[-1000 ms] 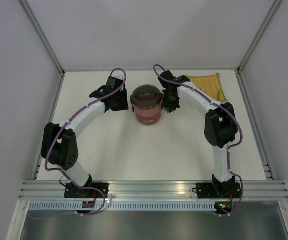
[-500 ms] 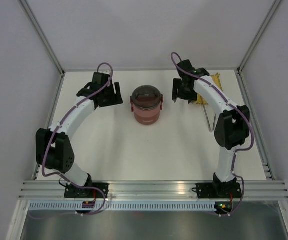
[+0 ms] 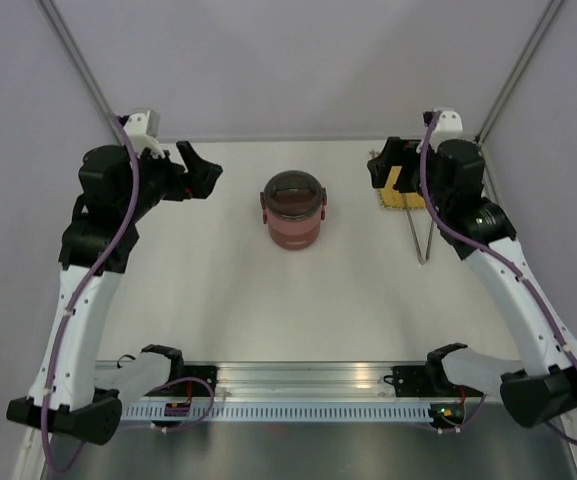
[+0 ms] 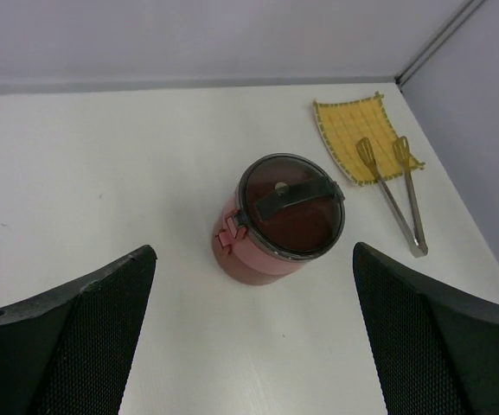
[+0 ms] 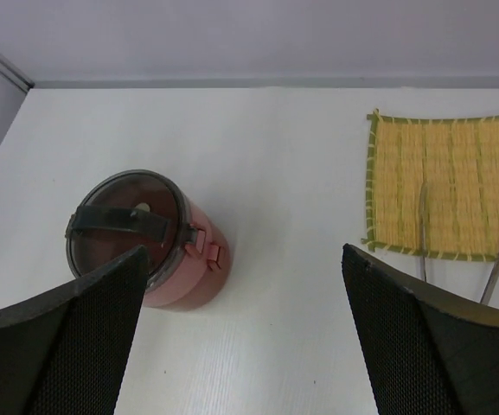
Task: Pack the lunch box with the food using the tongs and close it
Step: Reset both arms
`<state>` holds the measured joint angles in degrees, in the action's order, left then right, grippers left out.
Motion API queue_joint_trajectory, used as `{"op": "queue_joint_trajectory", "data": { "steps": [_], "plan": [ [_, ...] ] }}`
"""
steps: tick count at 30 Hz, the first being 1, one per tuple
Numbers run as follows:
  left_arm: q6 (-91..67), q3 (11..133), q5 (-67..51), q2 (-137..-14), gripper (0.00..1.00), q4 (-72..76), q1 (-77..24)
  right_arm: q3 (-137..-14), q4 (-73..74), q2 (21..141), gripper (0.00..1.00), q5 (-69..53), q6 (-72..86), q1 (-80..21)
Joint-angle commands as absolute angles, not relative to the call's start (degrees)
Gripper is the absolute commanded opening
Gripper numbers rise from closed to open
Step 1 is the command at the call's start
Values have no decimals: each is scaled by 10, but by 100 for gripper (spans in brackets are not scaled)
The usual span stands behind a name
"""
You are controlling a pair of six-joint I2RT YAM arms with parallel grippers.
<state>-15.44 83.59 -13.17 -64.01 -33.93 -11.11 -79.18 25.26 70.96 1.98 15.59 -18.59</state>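
The lunch box (image 3: 293, 212) stands stacked and upright in the middle of the table, a pink cylinder with a dark lid and a handle strap across its top. It also shows in the left wrist view (image 4: 284, 216) and the right wrist view (image 5: 141, 238). The tongs (image 3: 421, 238) lie flat right of the box, their tips on the mat; they also show from the left wrist (image 4: 398, 194). My left gripper (image 3: 200, 168) hangs open and empty left of the box. My right gripper (image 3: 379, 170) hangs open and empty to its right. No food is in view.
A yellow woven mat (image 3: 405, 192) lies at the back right, partly behind my right gripper, also seen as the mat (image 5: 448, 186) from the right wrist. Side walls and metal corner posts (image 3: 88, 90) close in the table. Both arm bases sit on the near rail (image 3: 308, 378).
Both grippers have left the lunch box's sides, opened wide and drawn back outward and upward. The tongs, hidden by the right arm before, now show beside the mat.
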Motion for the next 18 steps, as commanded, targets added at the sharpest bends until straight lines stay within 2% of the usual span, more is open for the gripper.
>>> {"op": "queue_joint_trajectory", "data": {
  "steps": [1, 5, 8, 12, 18],
  "plan": [
    [-146, 771, -131, -581, 100, -342, -110, -693, 120, 625, 98, 3, 165, -185],
    [-162, 661, -73, -475, 100, -337, -110, -565, 62, 507, 98, 28, 185, -185],
    [-172, 595, -55, -415, 100, -322, -111, -513, 55, 456, 98, 33, 197, -185],
    [-177, 551, -54, -328, 100, -316, -111, -480, 73, 417, 98, 34, 218, -185],
    [-178, 533, -50, -302, 100, -316, -111, -472, 105, 383, 98, 41, 214, -185]
  ]
}}
